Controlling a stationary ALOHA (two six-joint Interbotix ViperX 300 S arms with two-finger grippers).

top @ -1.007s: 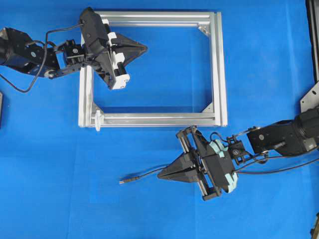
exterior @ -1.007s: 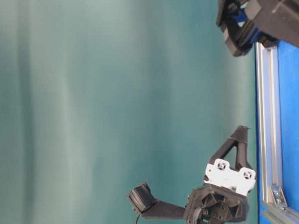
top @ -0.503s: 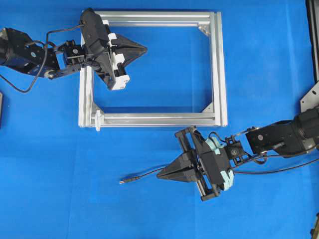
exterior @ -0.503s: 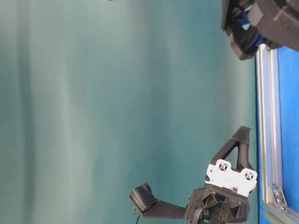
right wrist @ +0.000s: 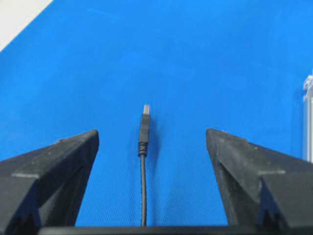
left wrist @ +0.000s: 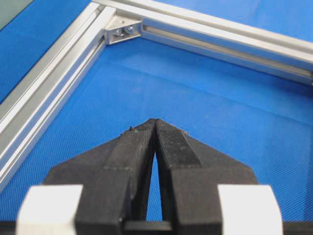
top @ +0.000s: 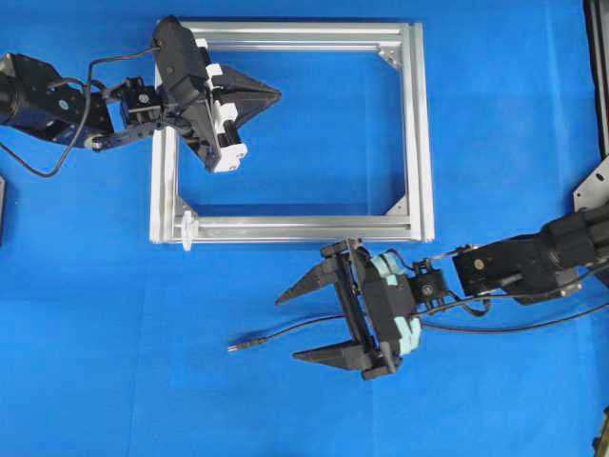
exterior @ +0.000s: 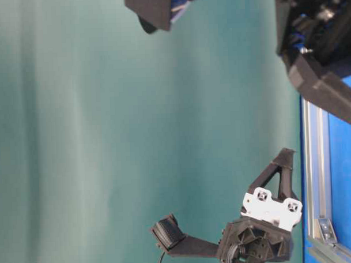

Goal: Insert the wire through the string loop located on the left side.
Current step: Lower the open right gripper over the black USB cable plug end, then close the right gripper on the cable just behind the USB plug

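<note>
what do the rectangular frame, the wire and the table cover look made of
Frame: looks like brushed aluminium extrusion, silvery with lengthwise slots and corner brackets. Wire: thin black cable, probably rubber or plastic jacketed, ending in a small metallic plug. Table cover: matte blue, a fine woven-looking texture, possibly fabric.

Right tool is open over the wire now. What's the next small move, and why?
Probably lower and close the right tool on the wire: the wire lies on the blue mat between its spread fingers, plug tip pointing away, unheld. The string loop on the frame's near-left corner remains unthreaded.
</note>
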